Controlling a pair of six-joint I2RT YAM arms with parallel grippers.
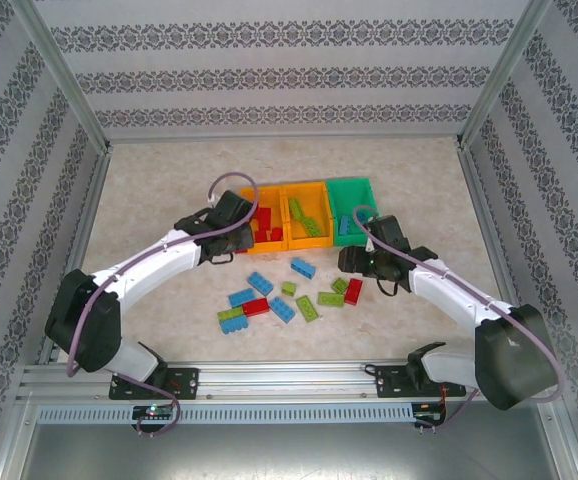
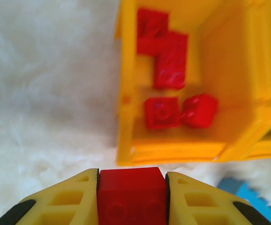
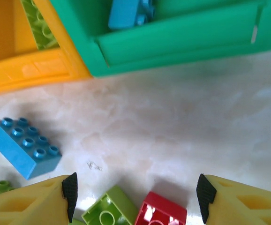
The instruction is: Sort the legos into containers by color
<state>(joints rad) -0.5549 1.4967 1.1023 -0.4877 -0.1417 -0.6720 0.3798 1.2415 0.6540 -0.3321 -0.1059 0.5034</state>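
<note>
From above, my left gripper is hanging at the near left corner of the left orange bin. My right gripper is hanging just on the near side of the green bin. The loose legos are lying on the table between my two arms. I cannot tell from up here what my fingers are doing.

My left wrist camera is showing that part. My left gripper is squeezing a red brick tight between its fingers. Just ahead, the left orange bin is holding more red bricks.

My right wrist camera is showing my right gripper standing wide open and holding nothing. A light green brick and a small red brick are lying on the table between its fingers. A blue brick is lying off to the left. The green bin is sitting ahead with a blue piece inside.
</note>
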